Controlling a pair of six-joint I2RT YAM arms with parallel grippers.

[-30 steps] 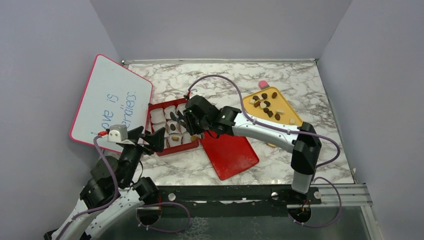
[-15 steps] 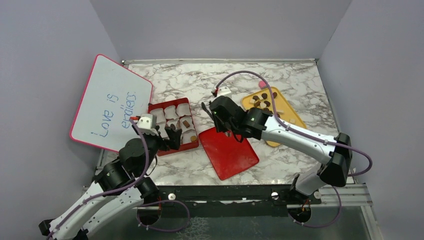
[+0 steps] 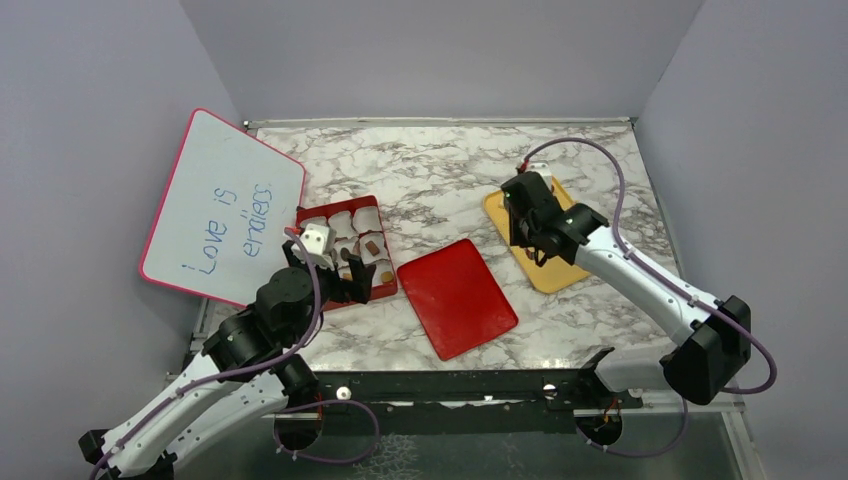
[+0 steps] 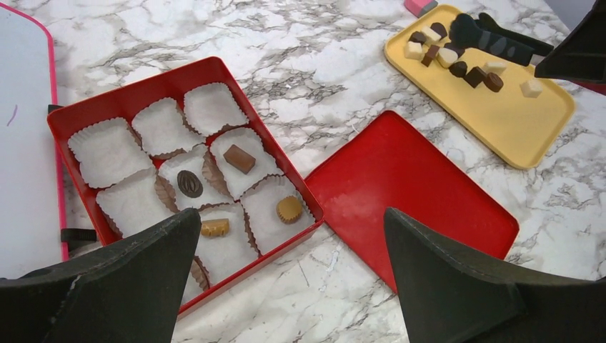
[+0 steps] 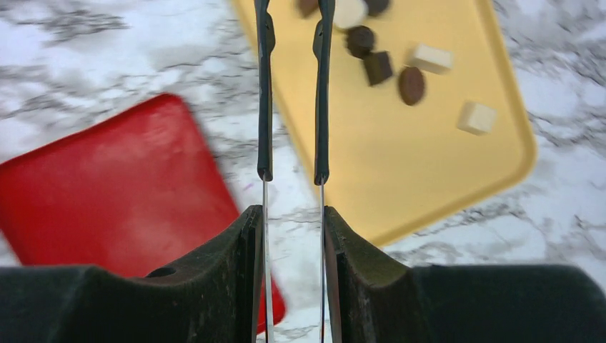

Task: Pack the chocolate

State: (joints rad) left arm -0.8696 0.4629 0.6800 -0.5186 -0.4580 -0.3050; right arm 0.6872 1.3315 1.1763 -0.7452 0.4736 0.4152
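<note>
The red box (image 4: 128, 86) holds white paper cups; several carry a chocolate, such as a brown bar (image 4: 239, 158) and a tan round one (image 4: 289, 209). More chocolate pieces (image 4: 457, 61) lie on the yellow tray (image 4: 500, 121), also seen in the right wrist view (image 5: 376, 68). My right gripper (image 5: 291, 214) is shut on thin black-tipped tongs (image 5: 265, 107), held over the tray (image 3: 545, 270); the tongs' arms stand apart and empty. My left gripper (image 4: 289, 214) is open and empty, above the box's near edge (image 3: 340, 295).
The red lid (image 3: 457, 297) lies flat between box and tray. A pink-framed whiteboard (image 3: 220, 205) leans at the left wall. A small pink block (image 4: 420, 6) sits behind the tray. Walls close in on three sides.
My right arm has swung with the tongs from the red box across the lid to the yellow tray. My left arm has moved in over the box's near edge.
</note>
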